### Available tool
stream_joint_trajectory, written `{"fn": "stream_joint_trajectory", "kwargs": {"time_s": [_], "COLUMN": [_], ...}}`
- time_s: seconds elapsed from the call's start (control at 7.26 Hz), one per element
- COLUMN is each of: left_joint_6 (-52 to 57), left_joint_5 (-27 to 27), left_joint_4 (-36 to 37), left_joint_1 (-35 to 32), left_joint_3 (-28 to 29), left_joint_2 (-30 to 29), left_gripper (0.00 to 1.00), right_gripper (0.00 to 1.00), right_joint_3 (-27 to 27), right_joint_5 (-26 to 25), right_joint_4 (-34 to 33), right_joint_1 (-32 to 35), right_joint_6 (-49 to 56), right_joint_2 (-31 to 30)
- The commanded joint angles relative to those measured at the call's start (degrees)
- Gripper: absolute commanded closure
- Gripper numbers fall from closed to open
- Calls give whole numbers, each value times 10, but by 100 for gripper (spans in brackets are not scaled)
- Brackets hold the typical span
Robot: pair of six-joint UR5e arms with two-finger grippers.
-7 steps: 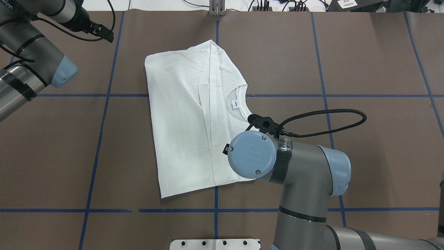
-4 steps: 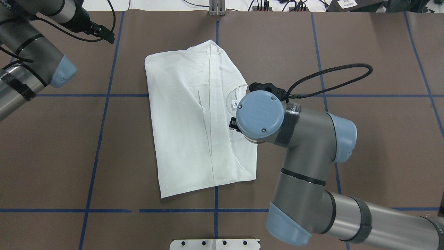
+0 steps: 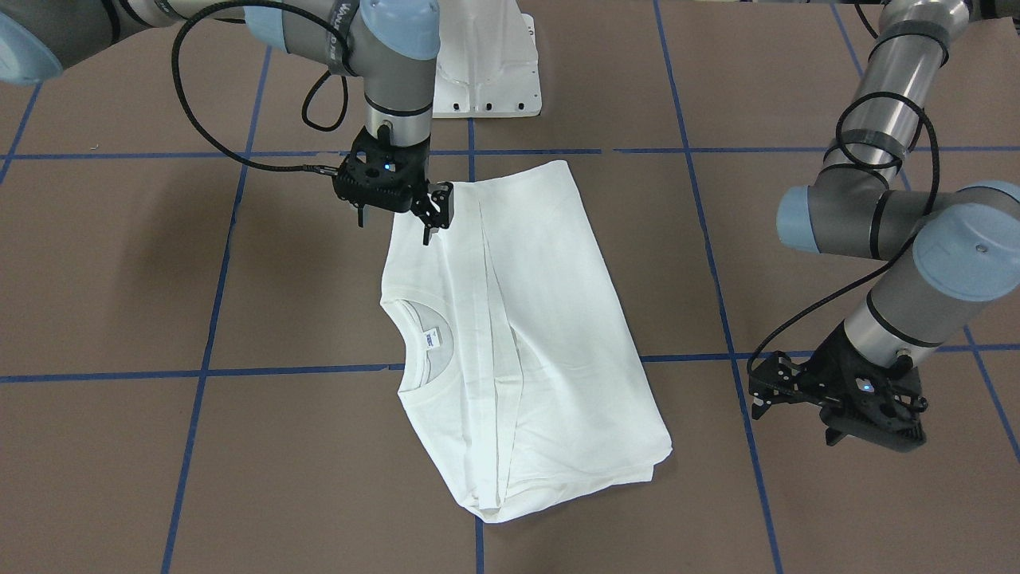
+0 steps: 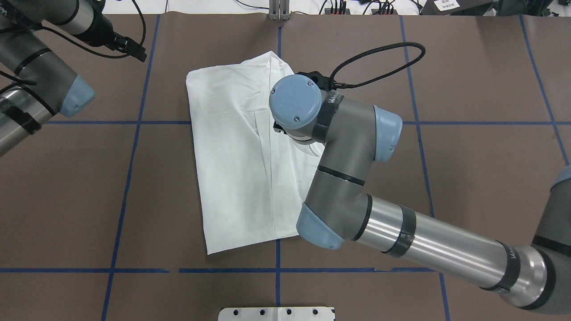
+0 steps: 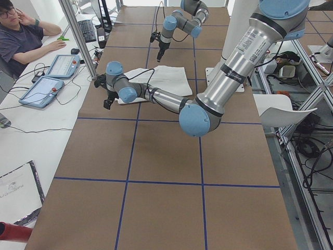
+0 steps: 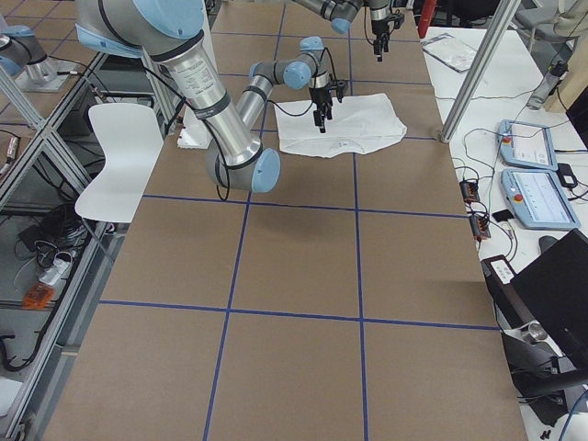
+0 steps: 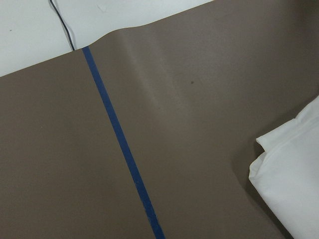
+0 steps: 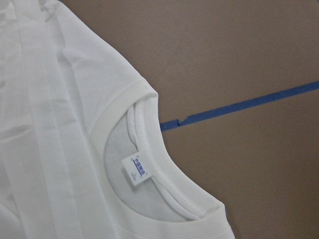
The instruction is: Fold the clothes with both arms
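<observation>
Below my right gripper (image 3: 394,226): the T-shirt (image 4: 232,169), folded flat — air between us.
Over the shirt's right half: my own right arm (image 4: 348,178), barring any reach across.
Shirt's left side: open table (image 4: 134,187), room to pass.
Far-left corner: my left arm (image 4: 40,84), well apart from the shirt.

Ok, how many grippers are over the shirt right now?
1. The right gripper is above the shirt, on its collar side; the left gripper is off to the side, over the table.

Brown table (image 4: 468,178), blue tape grid (image 4: 417,122); folded T-shirt (image 4: 232,156) flat.
</observation>
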State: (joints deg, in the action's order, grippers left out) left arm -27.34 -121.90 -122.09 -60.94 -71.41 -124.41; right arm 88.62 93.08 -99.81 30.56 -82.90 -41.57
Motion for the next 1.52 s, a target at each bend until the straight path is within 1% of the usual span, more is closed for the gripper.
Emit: {"fn": "stream_joint_trajectory", "kwargs": {"time_s": [0.0, 0.14, 0.28, 0.41, 0.69, 0.83, 0.96, 1.1, 1.24, 1.38], "left_joint_6": [0, 0, 0, 1, 4, 6, 11, 56, 90, 93], "left_joint_5": [-1, -2, -2, -4, -6, -7, -12, -31, -47, -54], "left_joint_4": [0, 0, 0, -1, 1, 1, -3, 1, 1, 1], "left_joint_1": [0, 0, -1, 0, 0, -1, -1, -14, -31, -37], "left_joint_3": [-1, -1, -2, -2, -2, -2, -2, -1, 1, 1], "left_joint_2": [0, 0, 0, 1, 1, 2, 10, 12, 21, 27], "left_gripper": [0, 0, 0, 0, 0, 0, 0, 0, 0, 0], "right_gripper": [0, 0, 0, 0, 0, 0, 0, 0, 0, 0], "right_joint_3": [-66, -88, -126, -149, -170, -199, -260, -307, -319, -357], "right_joint_5": [0, 0, -2, -3, -6, -9, -20, -25, -39, -60], "right_joint_4": [32, 58, 74, 76, 77, 101, 150, 157, 161, 195], "right_joint_1": [18, 20, 21, 23, 25, 26, 25, 25, 20, 10], "right_joint_6": [17, 17, 17, 18, 23, 32, 52, 74, 76, 76], "right_joint_2": [32, 38, 56, 72, 83, 98, 124, 153, 163, 186]}}
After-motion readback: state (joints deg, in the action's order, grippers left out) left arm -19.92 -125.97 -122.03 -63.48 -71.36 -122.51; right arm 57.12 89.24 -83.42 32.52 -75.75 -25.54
